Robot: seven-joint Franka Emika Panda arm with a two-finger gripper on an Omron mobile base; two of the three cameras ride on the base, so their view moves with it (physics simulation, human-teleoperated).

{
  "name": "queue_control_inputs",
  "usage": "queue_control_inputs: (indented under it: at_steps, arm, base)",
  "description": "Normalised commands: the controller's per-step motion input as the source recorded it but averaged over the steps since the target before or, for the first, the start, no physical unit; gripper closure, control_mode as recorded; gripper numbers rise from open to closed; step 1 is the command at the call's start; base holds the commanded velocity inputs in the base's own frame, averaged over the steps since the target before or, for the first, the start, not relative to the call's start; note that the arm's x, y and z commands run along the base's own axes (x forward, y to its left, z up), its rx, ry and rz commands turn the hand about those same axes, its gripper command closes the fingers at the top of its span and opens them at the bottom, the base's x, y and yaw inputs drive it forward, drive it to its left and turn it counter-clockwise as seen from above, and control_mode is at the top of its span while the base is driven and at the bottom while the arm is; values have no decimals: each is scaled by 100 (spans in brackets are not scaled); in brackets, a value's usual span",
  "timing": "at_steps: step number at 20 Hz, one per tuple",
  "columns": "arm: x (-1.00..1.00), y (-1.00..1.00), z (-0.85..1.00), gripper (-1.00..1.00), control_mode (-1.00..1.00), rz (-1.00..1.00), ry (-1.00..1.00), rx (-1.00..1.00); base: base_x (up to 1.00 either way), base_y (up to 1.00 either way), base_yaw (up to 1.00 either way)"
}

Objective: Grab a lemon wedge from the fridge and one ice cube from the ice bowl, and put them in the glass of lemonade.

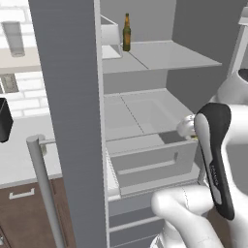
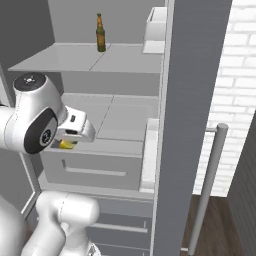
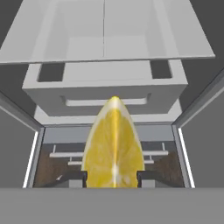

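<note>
My gripper (image 3: 113,177) is shut on the lemon wedge (image 3: 113,144), a bright yellow slice that stands upright between the two dark fingertips (image 3: 74,176). From the base, the lemon wedge (image 2: 66,145) peeks out under the white hand, just in front of the open fridge (image 2: 192,100) at the height of its lower shelf. In the left base view the gripper (image 1: 192,131) is partly hidden behind my dark forearm, with a speck of the lemon wedge (image 1: 194,138) below it. The ice cube, ice bowl and glass of lemonade are out of view.
A brown bottle (image 1: 126,33) stands on the fridge's upper shelf (image 1: 164,55). A grey drawer (image 3: 105,89) with a bar handle sits below the hand. The open door (image 1: 72,121) and its long handle (image 1: 46,193) stand at left. A grey-clear glass (image 1: 14,38) sits on a wall shelf.
</note>
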Motion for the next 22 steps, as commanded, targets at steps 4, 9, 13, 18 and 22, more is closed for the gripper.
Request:
queue_control_inputs:
  at_steps: [4, 9, 13, 18, 22]
  arm:
    - [-61, -18, 0, 100, -100, -4, -7, 8]
    - [-9, 0, 0, 100, -100, 0, -1, 0]
    - [0, 0, 0, 100, -100, 0, 0, 0]
    - [-17, 0, 0, 100, -100, 0, 0, 0]
    - [0, 0, 0, 100, 100, 0, 0, 0]
  base:
    - [0, 0, 0]
    - [0, 0, 0]
    - [0, 0, 0]
    - [0, 0, 0]
    - [-92, -10, 0]
